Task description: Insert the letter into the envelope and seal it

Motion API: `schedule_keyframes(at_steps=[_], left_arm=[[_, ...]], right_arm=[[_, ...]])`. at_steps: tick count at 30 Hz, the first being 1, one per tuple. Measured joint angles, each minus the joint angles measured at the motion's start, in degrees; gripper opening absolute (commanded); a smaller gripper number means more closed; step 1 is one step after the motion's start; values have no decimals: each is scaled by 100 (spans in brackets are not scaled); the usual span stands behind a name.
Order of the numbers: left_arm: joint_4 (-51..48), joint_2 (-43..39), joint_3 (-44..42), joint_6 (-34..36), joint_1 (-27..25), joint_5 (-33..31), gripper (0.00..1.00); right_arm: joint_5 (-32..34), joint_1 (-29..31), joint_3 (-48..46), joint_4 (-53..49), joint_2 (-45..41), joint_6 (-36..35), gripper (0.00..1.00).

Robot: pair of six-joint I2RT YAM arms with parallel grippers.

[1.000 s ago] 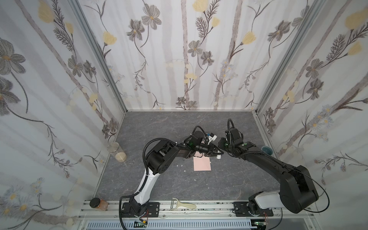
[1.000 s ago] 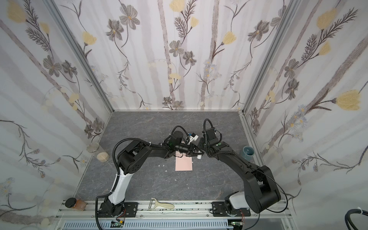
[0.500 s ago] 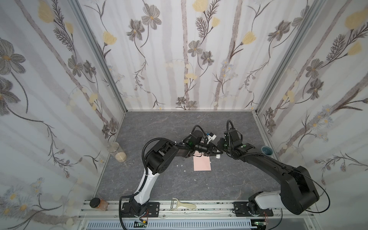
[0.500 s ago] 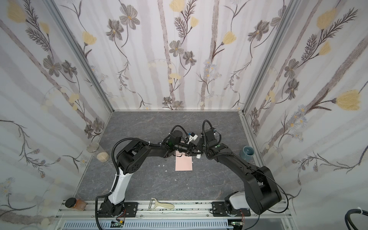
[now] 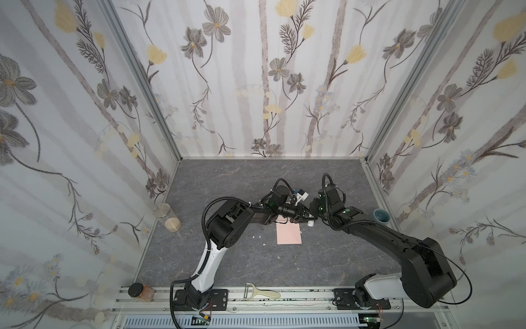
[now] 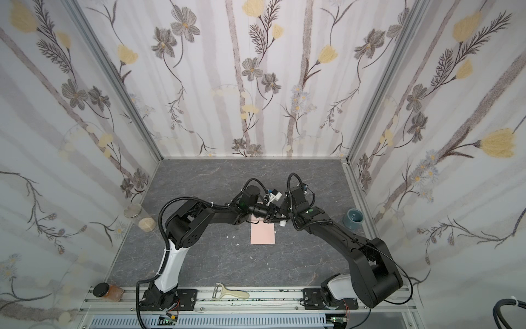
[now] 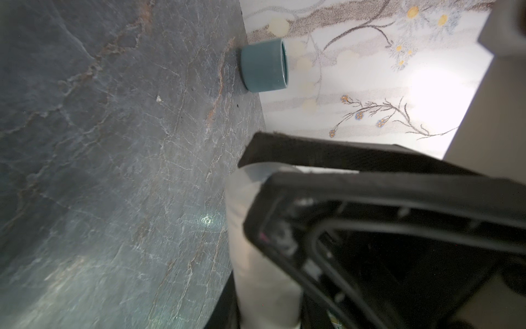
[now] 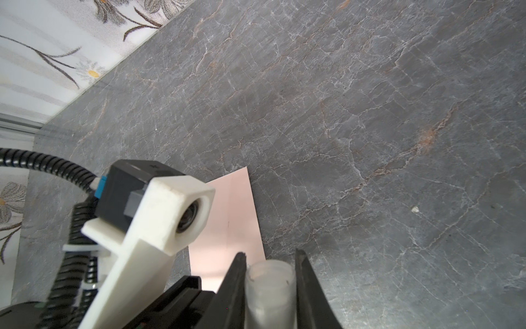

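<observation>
Hardly anything different from a second ago. In both top views: still clamped tip to tip on the glue stick [image 5: 312, 223] with left tool [image 5: 304, 218] and right tool [image 5: 310, 218], just over the far end of the envelope [image 5: 289, 234], flat on the bench [image 5: 256, 182]. From the left wrist: narrow grip, glue stick [image 7: 256, 228] pinched between the fingers. From the right wrist: narrow grip on its other end [image 8: 269, 287], envelope [image 8: 233, 216] just beyond the tool [image 8: 269, 256]. No sight of the letter; probably inside already. Likely uncapping, so sealing not yet begun.

Top views bright and even; wrist views blur close up, glare whitening the wall [image 7: 427, 85].
</observation>
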Motion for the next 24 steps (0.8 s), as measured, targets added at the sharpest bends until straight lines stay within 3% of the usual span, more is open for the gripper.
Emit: schedule_keyframes(at_steps=[5, 14, 19, 24], left_arm=[[-20, -46, -55, 0, 11, -20, 0], [-33, -116, -205, 2, 79, -750, 0], [63, -181, -234, 9, 57, -868, 0], [186, -363, -439, 26, 66, -970, 0]], right_arm=[[-42, 11, -15, 28, 0, 81, 33], [-688, -125, 22, -212, -168, 195, 42], [-955, -328, 22, -446, -398, 177, 42], [-1226, -756, 92, -612, -470, 15, 31]])
